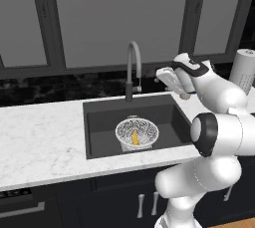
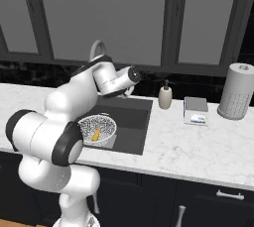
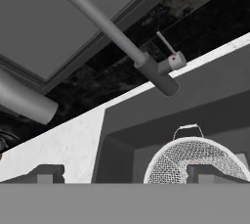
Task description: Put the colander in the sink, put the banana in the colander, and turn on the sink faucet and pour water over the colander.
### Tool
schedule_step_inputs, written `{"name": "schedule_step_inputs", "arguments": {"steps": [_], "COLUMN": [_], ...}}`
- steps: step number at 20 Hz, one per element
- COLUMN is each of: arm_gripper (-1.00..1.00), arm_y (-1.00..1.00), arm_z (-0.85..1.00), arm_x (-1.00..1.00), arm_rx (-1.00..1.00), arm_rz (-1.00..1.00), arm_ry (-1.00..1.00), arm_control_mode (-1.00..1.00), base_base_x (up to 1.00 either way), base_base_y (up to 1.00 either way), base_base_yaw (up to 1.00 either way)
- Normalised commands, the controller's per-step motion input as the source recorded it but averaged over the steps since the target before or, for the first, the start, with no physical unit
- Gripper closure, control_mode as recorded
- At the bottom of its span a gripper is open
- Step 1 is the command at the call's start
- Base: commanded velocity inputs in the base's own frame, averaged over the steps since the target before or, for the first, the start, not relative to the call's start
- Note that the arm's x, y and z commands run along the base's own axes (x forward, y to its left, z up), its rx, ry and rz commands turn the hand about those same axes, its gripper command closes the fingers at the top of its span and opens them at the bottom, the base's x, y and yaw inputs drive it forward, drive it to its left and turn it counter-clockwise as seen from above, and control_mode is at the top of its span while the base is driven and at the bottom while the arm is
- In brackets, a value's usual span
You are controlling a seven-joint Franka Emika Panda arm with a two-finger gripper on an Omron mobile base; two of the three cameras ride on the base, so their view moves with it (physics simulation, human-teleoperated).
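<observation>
Colander sits in the sink, centre of the left base frame, with the banana lying inside it, so I judge two steps done and the tap left to do. No water is running from the sink faucet, which stands at the back rim, upper middle of that frame. My hand hovers to the right of the faucet, above the sink's right rear corner, fingers spread wide and holding nothing.

In the hand view the faucet base and its thin lever lie in the upper right of the frame, well off my finger line. That's my worry: the lever is slim, and with the fingers this far apart I could slide past it or strike the gooseneck instead. Push it the wrong way and nothing flows.

Second risk, the spout. It arches toward the sink's rear centre, while the colander rests nearer the front, so a stream might land behind the rim and miss the banana. Swinging the spout could fix that. My forearm is also close to the soap dispenser on the surface, right of centre in the right base frame.
</observation>
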Motion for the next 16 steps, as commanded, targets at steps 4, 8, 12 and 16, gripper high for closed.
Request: {"name": "schedule_step_inputs", "arguments": {"steps": [4, 8, 12, 16], "arm_gripper": [-1.0, -1.0, -1.0, -1.0], "arm_y": [0.0, 0.0, 0.0, 0.0], "arm_z": [-0.18, -0.06, 0.0, 0.0], "arm_x": [0.02, 0.04, 0.32, 0.41], "arm_rx": [0.0, 0.0, 0.0, 0.0], "arm_rz": [-0.04, -0.03, -0.02, -0.01], "arm_ry": [-0.09, -0.05, -0.01, 0.0], "arm_control_mode": [-1.0, -1.0, -1.0, -1.0], "base_base_x": [0.0, 0.0, 0.0, 0.0], "base_base_y": [0.0, 0.0, 0.0, 0.0], "base_base_yaw": [0.0, 0.0, 0.0, 0.0]}}
